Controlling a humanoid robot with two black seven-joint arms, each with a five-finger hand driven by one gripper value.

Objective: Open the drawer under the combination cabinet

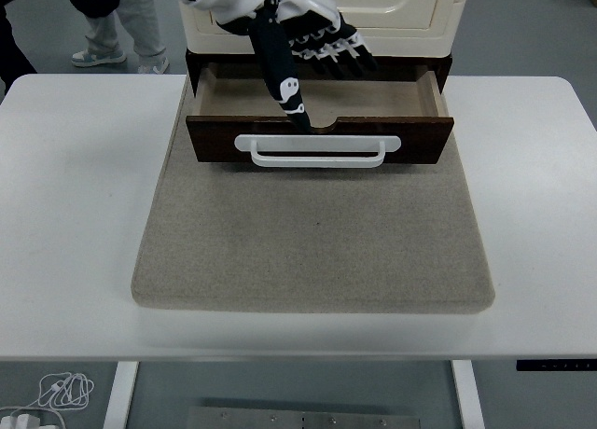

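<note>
Dark wooden drawer (320,138) pulled open under cream cabinet (373,9), white handle (317,150) untouched, left hand (303,47) above it, fingers (336,51) spread, holding nothing, grey mat (312,233) on white table (75,214)

The left robot hand (308,51) hovers with spread fingers over the pulled-out drawer (320,135), clear of its white handle (317,149).

The light is bright and even from above, so the white table (84,214) shows almost no glare and only soft shadows lie under the mat (312,242) edge and inside the drawer (317,121), and the picture is sharp, with slight blur only on the left hand (312,42).
</note>
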